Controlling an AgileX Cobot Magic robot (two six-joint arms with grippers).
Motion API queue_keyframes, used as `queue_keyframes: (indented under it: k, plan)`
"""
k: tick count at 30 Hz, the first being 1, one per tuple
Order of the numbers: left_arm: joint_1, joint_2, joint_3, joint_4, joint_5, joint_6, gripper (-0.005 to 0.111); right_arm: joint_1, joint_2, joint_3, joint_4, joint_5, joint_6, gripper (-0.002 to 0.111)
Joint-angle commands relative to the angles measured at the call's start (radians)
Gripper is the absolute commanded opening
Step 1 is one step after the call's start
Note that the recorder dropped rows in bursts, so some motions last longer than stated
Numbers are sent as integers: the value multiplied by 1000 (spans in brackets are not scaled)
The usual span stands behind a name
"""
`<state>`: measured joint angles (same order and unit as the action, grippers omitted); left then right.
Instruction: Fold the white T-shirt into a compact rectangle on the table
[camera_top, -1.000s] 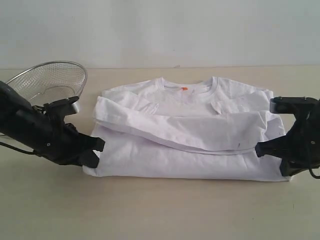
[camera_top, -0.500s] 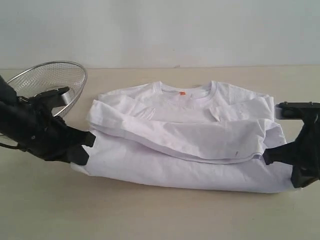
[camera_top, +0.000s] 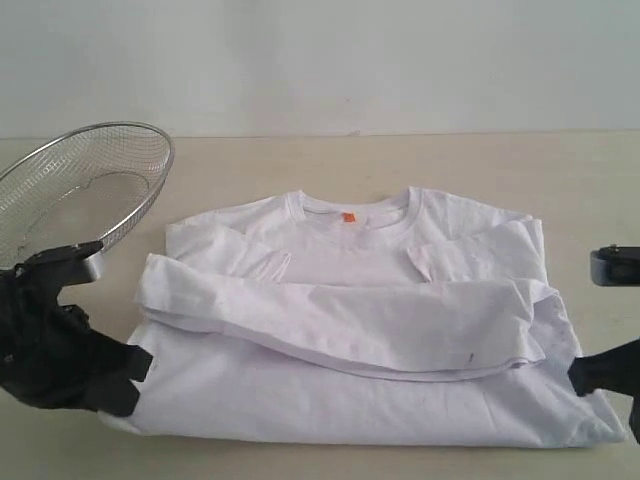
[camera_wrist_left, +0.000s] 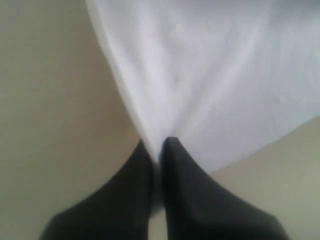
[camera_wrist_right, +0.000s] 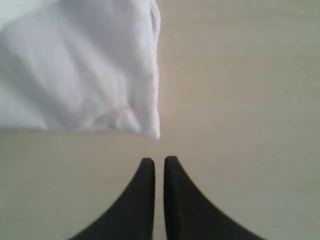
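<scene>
The white T-shirt (camera_top: 350, 390) lies flat on the table (camera_top: 480, 160), its sleeves folded across the body and its orange neck tag (camera_top: 348, 216) facing up. My left gripper (camera_top: 138, 372) sits at the shirt's near left edge. In the left wrist view this gripper (camera_wrist_left: 157, 142) is shut on the white fabric (camera_wrist_left: 210, 75). My right gripper (camera_top: 582, 376) is at the shirt's right side. In the right wrist view it (camera_wrist_right: 159, 160) is shut with nothing in it, a short way off the shirt's corner (camera_wrist_right: 150, 127).
A round wire-mesh basket (camera_top: 80, 180) stands tilted at the back left, just behind my left arm. A pale wall rises behind the table. Bare tabletop shows behind the shirt and to its right.
Both grippers have drawn back toward the near edge, dragging the shirt with them. The right gripper held the shirt's right edge earlier; now its tips are off the cloth.
</scene>
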<state>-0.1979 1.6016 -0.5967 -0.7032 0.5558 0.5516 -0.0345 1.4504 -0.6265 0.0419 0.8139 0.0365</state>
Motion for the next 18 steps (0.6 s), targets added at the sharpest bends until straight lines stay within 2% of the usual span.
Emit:
queue_keyframes:
  k: [1,9,16,18]
  plan:
    - [0,-60,58,8,-6,-6,5,-6,-85,43,0,39,5,0]
    - [0,-127,109,9,-3,1,5,-3,-191,47,31,64,-5,0]
    - [0,-129,109,9,-47,1,5,-3,-202,45,291,-65,-284,1]
    - [0,-129,104,9,-63,1,7,-3,-196,44,291,-126,-287,7]
